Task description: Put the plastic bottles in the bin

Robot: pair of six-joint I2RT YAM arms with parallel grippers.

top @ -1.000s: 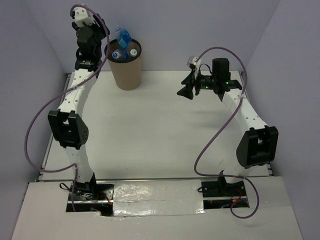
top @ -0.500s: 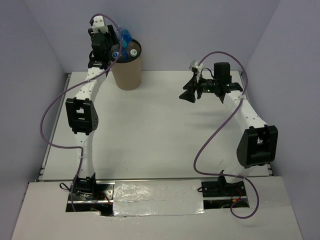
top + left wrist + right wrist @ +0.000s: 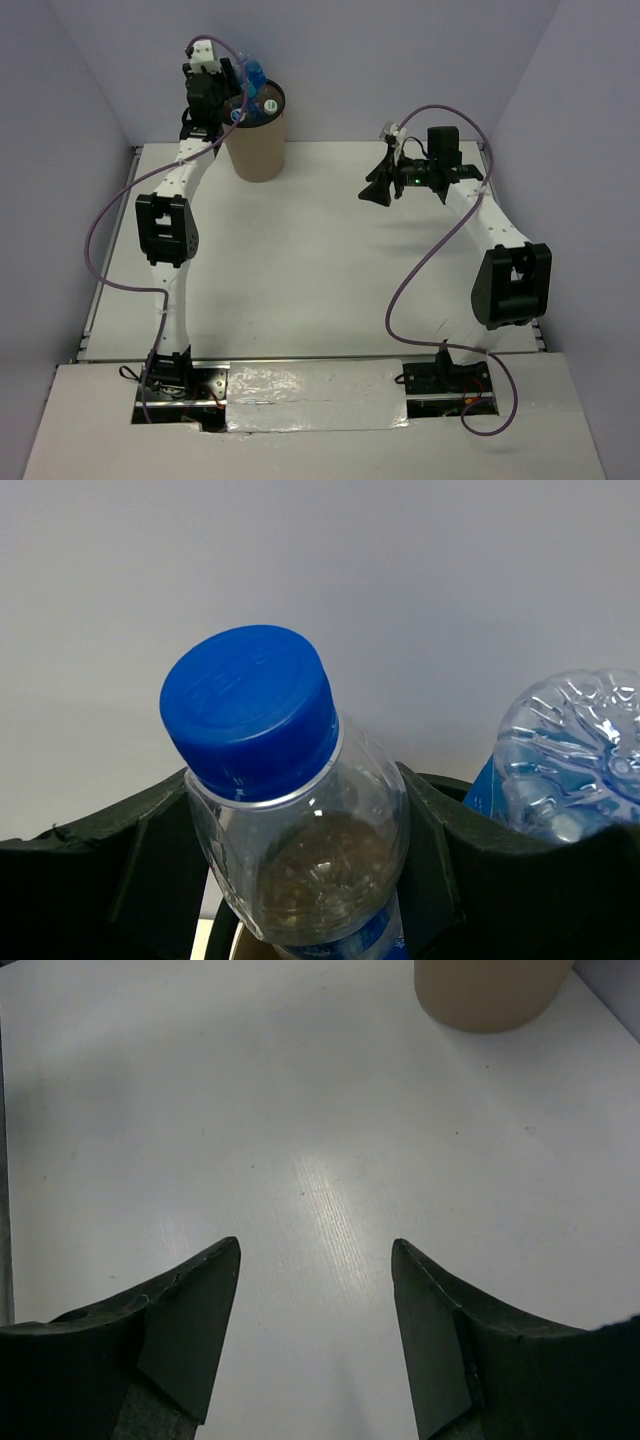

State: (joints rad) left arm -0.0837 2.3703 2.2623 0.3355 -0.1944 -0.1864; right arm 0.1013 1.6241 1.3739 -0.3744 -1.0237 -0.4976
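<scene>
Looking down from the top camera, the left arm is reaching up to the bin (image 3: 255, 140), the tan tube with a black rim standing on the white counter (image 3: 320, 270). The left pincer (image 3: 293, 780) is right at the bin's mouth, clamped around a blue-capped bottle (image 3: 300, 855), with one black finger pressed on each side of the clear body. The bottle sits tilted, cap up and leaning away from the bin's middle. Its lower end points down at the opening, where a bit of black rim and tan inside show just under it. I can't tell whether the bottom is already past the rim. Just beside it, sticking up out of the bin, is an upended bottle (image 3: 570, 750) with its ridged clear base on top and a blue label below. One more bottle with a pale cap (image 3: 268, 103) lies inside the bin near the rim on the side away from the left arm. The right pincer (image 3: 315, 1250) is spread wide with nothing between its fingers, hanging above bare counter well apart from the bin, off to its right in the top view. Only the bin's tan base shows in that wrist view.
</scene>
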